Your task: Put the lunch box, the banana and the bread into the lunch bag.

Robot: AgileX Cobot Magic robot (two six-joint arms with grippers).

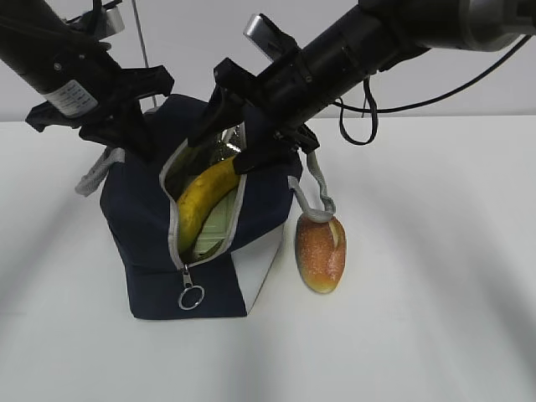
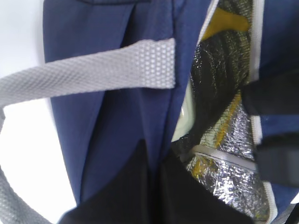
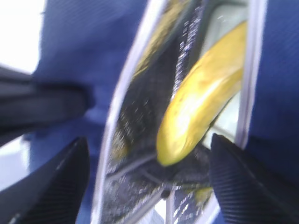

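The navy lunch bag [image 1: 142, 226] stands unzipped on the white table. The yellow banana [image 1: 203, 199] lies in its opening on the pale green lid of the lunch box [image 1: 211, 228]. The bread [image 1: 320, 254] lies on the table against the bag's right side. My left gripper [image 1: 132, 134] is shut on the bag's left fabric edge; in the left wrist view its dark fingers [image 2: 126, 196] pinch the navy cloth [image 2: 117, 121]. My right gripper [image 1: 243, 146] hovers open and empty over the opening, with the banana [image 3: 201, 107] below between its fingers [image 3: 247, 186].
A grey strap handle [image 1: 318, 188] droops over the bread; the other strap [image 2: 93, 74] hangs on the bag's left. The metal ring pull [image 1: 191, 297] hangs at the bag's front. Silver foil lining [image 2: 229, 186] shows inside.
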